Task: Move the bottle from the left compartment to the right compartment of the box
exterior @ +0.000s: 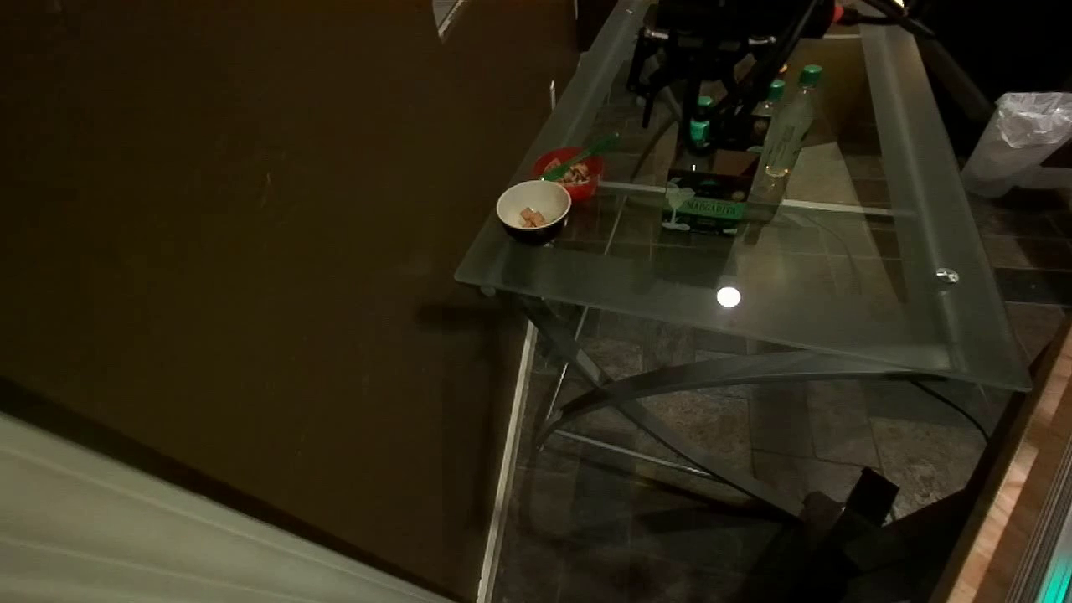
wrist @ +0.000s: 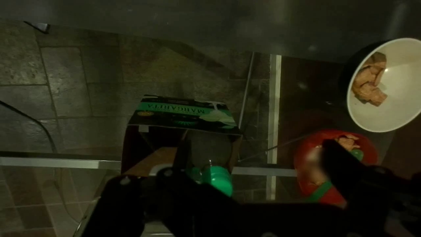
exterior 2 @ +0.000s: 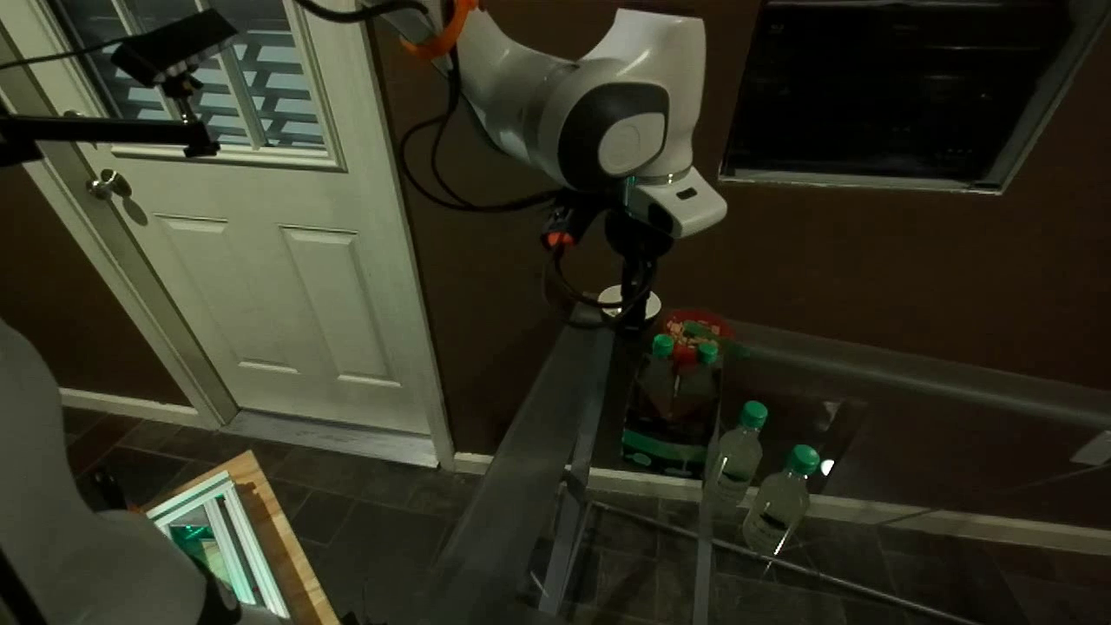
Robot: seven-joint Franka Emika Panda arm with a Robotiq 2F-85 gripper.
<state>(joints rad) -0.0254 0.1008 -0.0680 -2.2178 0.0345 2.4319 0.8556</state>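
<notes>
Maybe stone floor (exterior: 812,419), glass table (exterior: 636,289).

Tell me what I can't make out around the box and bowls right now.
Box: wrist view; the jaws, standing open, cover its lower part in the picture.
Green-capped bottle in the box: wrist view; the jaws overlap it, so touching can't be told.
White bowl: wrist view; cut off by the right edge.
Red bowl: wrist view; the jaws hide part of its inside.
Outer bottle: in an exterior view; markings too small to read.
</notes>
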